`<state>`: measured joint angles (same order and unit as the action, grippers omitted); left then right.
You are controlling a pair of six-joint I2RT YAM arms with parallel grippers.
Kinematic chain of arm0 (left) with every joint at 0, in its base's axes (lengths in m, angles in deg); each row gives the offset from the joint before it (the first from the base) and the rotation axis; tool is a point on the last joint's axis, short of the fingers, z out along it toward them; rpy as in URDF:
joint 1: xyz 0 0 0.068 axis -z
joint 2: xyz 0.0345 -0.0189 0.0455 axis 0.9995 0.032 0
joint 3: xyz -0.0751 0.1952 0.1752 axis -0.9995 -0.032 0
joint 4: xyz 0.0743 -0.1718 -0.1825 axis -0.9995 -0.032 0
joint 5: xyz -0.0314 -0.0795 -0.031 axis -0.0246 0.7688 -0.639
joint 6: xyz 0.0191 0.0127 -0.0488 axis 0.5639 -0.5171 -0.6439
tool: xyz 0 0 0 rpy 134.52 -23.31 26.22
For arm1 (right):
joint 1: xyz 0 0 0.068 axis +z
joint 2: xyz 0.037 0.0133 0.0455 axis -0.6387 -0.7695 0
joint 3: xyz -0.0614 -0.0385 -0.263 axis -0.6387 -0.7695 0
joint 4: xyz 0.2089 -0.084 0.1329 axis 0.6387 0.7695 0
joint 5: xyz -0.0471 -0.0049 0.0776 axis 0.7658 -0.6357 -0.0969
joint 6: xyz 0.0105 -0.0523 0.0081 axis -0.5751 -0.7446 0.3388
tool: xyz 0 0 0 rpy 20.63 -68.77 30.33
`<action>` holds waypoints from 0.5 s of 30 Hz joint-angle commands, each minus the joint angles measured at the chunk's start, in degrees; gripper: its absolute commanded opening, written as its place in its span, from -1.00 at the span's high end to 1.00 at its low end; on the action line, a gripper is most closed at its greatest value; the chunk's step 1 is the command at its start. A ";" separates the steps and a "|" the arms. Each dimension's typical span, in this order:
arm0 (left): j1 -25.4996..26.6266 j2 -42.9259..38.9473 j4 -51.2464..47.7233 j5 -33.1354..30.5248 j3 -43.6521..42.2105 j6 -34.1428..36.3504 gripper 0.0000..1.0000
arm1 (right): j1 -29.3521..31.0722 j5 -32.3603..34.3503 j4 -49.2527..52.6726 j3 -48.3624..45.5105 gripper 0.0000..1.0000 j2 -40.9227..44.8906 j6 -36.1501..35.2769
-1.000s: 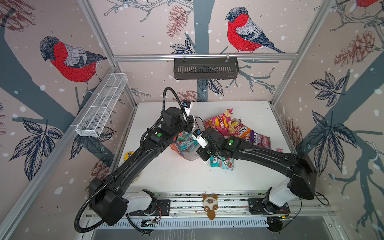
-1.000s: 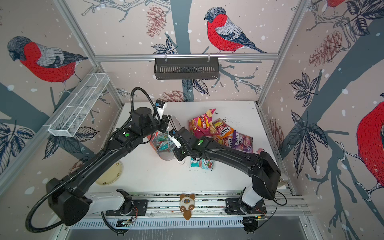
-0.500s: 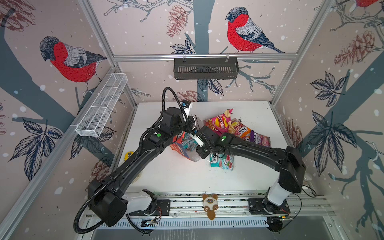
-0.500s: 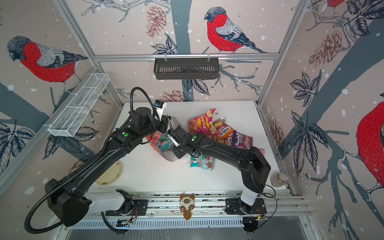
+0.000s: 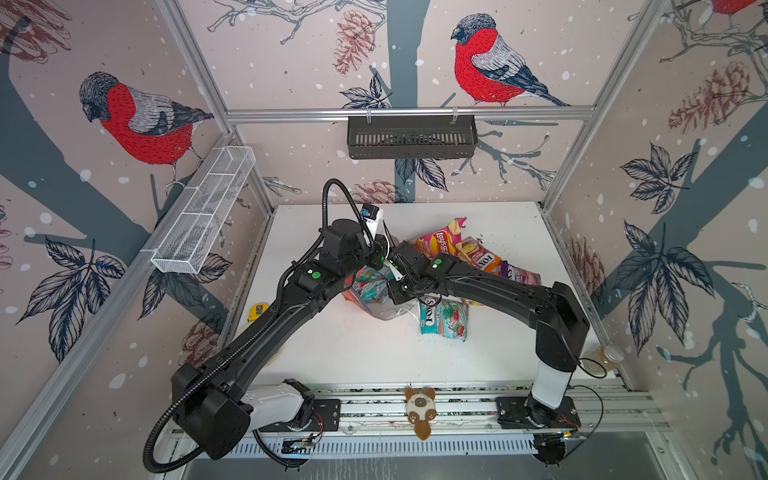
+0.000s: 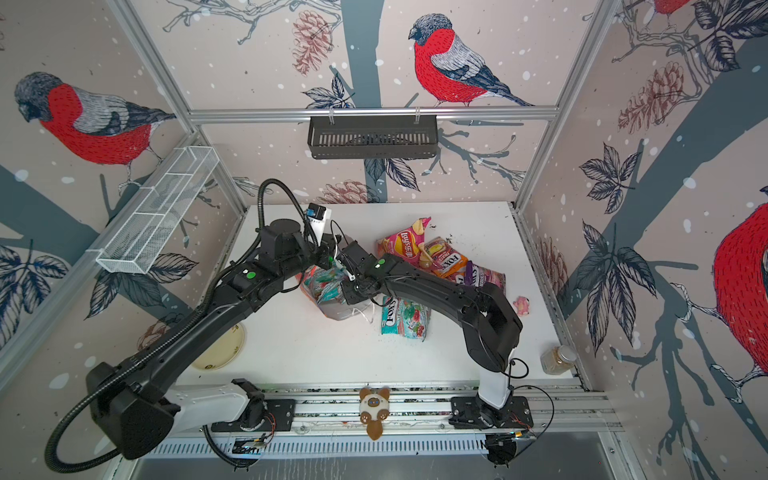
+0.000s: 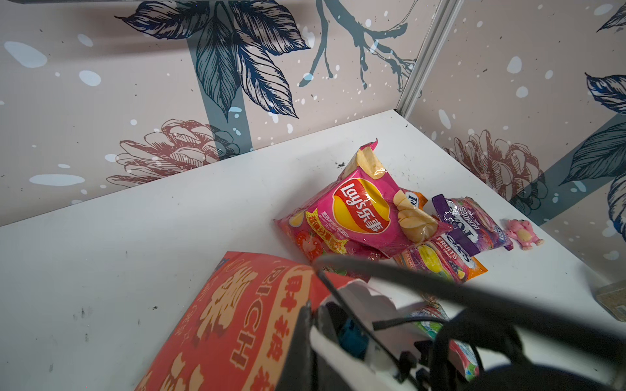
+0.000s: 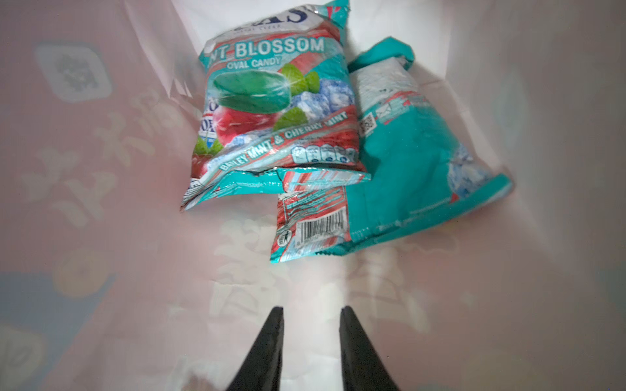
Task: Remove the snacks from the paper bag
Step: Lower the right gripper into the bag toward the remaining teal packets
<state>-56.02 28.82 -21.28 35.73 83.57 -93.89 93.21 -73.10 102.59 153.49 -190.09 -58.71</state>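
The paper bag [image 5: 348, 293] [image 6: 309, 291] [image 7: 237, 321] stands tilted near the middle of the white table [image 5: 332, 353], mouth up, between the two arms. The left gripper [image 7: 302, 321] has its jaws together on the bag's rim, where the red outside meets the white inside. The right gripper [image 8: 310, 309] reaches down into the mouth; in the right wrist view its two black fingers [image 8: 271, 348] stand apart with nothing between them, above the bag's pale inner wall [image 8: 101, 169]. Ahead of the fingertips, well apart from them, two snacks lie at the bag's bottom: a teal mint packet [image 8: 277, 111], face up, overlaps a second teal packet [image 8: 406, 169] that shows its back and barcode. Other snacks lie on the table on the right arm's side. A teal FOX'S packet [image 5: 442, 320] [image 6: 405, 318] lies just beside the bag. Further back the pink Lay's bag [image 5: 440, 243] [image 6: 405, 243] [image 7: 359, 213] partly overlaps an orange FOX'S packet [image 5: 482, 257] [image 7: 437, 260], with a purple packet [image 5: 519, 274] [image 7: 467, 223] touching that pile.
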 commanded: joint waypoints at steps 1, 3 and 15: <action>0.95 -1.35 6.64 -4.27 -1.40 0.34 1.00 | -0.81 -0.33 -0.67 -0.54 0.40 0.73 4.55; 1.60 -1.98 7.76 -5.81 -2.25 0.48 1.00 | -1.13 -0.49 -0.35 -0.43 0.41 0.35 5.09; 4.99 -3.59 11.68 -10.12 -5.37 -1.44 1.00 | -2.68 -1.12 -0.97 0.17 0.27 -4.00 6.71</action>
<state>-51.26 25.54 -16.50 27.19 78.19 -93.95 90.94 -74.39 102.22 153.09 -192.76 -53.62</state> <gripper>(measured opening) 0.053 0.363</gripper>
